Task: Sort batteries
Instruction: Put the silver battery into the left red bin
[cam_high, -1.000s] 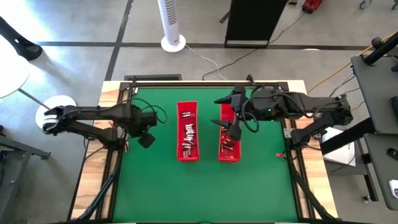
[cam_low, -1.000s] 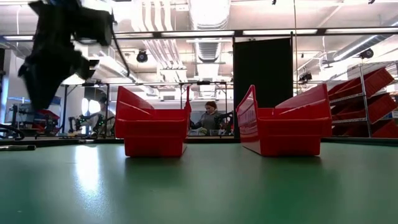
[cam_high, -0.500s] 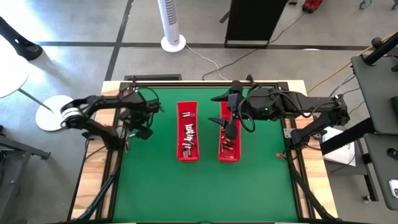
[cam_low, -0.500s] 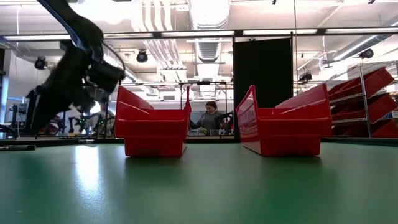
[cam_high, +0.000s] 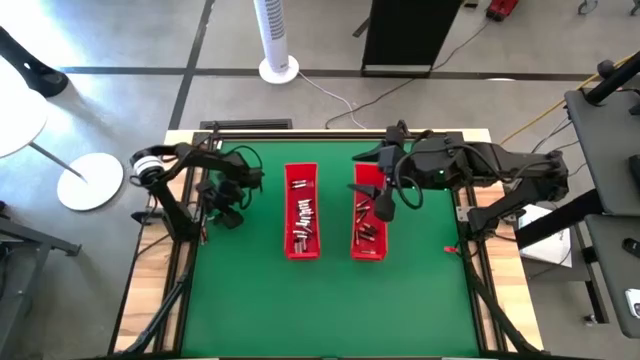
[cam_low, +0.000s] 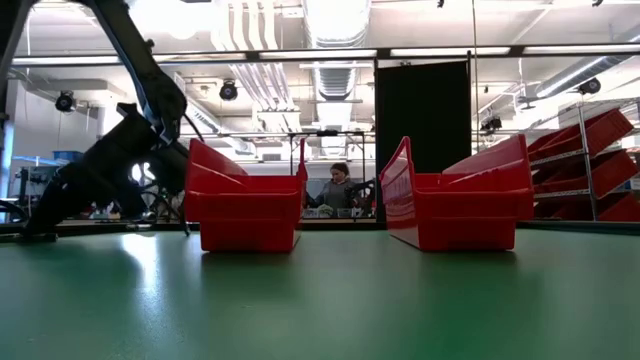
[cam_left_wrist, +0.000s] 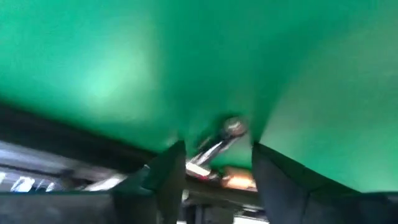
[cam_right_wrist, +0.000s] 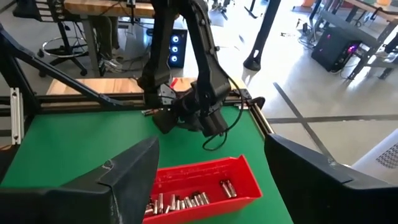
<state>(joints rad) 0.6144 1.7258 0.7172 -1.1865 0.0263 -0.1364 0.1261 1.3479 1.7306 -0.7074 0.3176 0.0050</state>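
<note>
Since the earlier frames the left arm has folded back toward the table's left edge and dropped low, while the right arm has shifted slightly over its tray. Nearest in the low view lies the bare green table (cam_low: 320, 300), with two red trays standing side by side on it: the left tray (cam_high: 302, 211) and the right tray (cam_high: 368, 225). Batteries (cam_high: 303, 215) lie scattered along the floor of the left tray, and more batteries (cam_high: 366, 235) sit in the near half of the right tray. The left gripper (cam_high: 228, 215) sits close above the mat, well apart from the left tray and beside the table's left frame; its fingers (cam_left_wrist: 171, 177) stand apart with nothing between them but green mat and a battery. The right gripper (cam_high: 383, 208) hovers over the right tray's far end, its fingers (cam_right_wrist: 134, 177) spread wide and empty, with the left tray's batteries (cam_right_wrist: 186, 200) visible between them farther off. Beyond the table a person (cam_low: 338, 188) sits between the trays in the low view
</note>
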